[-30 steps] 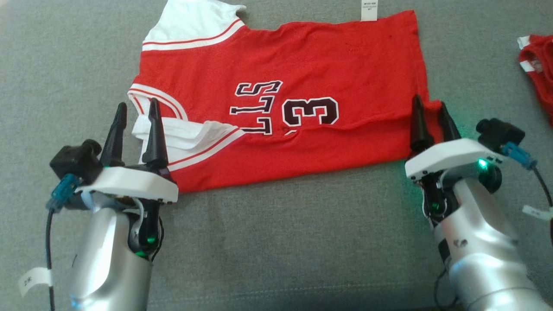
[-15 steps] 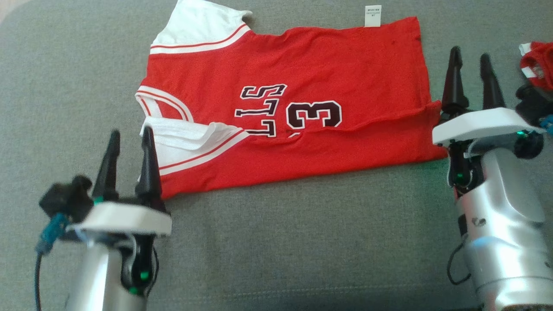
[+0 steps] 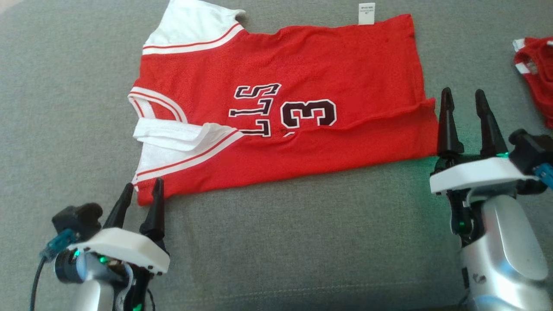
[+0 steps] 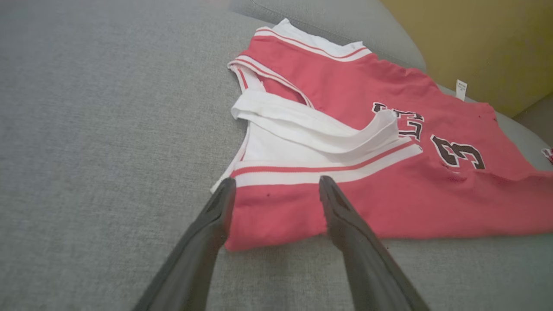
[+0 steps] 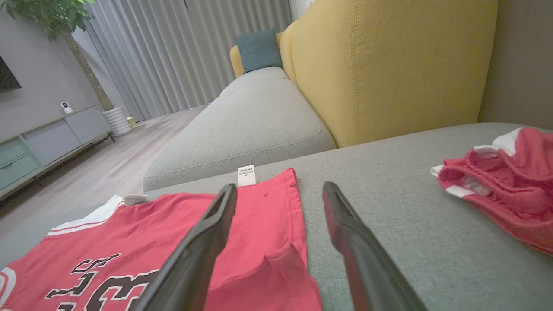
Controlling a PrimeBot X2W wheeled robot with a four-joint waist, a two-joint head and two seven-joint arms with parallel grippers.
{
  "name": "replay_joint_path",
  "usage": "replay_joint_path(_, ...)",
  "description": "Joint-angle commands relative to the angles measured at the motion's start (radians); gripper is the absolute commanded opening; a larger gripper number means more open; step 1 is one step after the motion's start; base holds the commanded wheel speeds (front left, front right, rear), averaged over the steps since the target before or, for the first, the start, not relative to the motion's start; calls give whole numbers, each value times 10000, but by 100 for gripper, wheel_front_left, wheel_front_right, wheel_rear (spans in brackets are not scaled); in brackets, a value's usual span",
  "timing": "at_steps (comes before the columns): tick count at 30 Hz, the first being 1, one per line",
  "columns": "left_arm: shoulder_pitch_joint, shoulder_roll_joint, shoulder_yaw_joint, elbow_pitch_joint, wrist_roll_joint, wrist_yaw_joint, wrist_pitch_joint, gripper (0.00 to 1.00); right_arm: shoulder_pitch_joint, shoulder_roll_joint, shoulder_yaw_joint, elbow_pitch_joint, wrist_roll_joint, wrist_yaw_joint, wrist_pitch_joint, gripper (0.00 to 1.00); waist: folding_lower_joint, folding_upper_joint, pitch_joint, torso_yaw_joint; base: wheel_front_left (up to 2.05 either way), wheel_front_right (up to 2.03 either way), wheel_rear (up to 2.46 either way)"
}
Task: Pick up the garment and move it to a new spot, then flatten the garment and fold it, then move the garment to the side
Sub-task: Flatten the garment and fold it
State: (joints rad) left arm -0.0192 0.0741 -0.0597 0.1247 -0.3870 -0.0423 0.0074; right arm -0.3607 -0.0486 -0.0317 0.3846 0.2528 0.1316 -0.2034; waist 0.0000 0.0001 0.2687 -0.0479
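The red jersey (image 3: 328, 142) lies partly folded on the grey sofa seat (image 3: 276, 250), across the upper middle of the head view. At lower left, the left gripper (image 3: 144, 185) has its jaws apart at the jersey's near corner. At right, the right gripper (image 3: 462, 93) has its jaws apart beside the hem.

Grey sofa seat (image 3: 276, 250): red jersey (image 3: 302, 65) spread out; second red garment (image 3: 538, 73) apart.

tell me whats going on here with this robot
A two-armed robot is folding a red and white basketball jersey spread on a grey sofa cushion. Its near long edge is already folded over. Both hands are open and hold nothing: the left hand at the jersey's near shoulder corner, the right hand beside the hem end.
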Motion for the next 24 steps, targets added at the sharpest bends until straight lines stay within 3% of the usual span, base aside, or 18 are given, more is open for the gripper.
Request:
replay_joint_path(1, 5, 219, 301, -428, -55, 187, 310, 100, 143, -16, 252, -562, 51, -9, 96, 100, 0, -1, 23, -88, 0, 0, 0)
replay_joint_path(12, 316, 405, 375, -658, -201, 884, 2069, 100, 699, -16, 231, -1349, 98, -9, 448, 100, 0, -1, 58, -428, 0, 0, 0)
replay_joint_path(24, 135, 343, 691, -625, -905, 1092, 2627, 100, 950, -16, 233, -1493, 49, -9, 758, 100, 0, -1, 4, -566, 0, 0, 0)
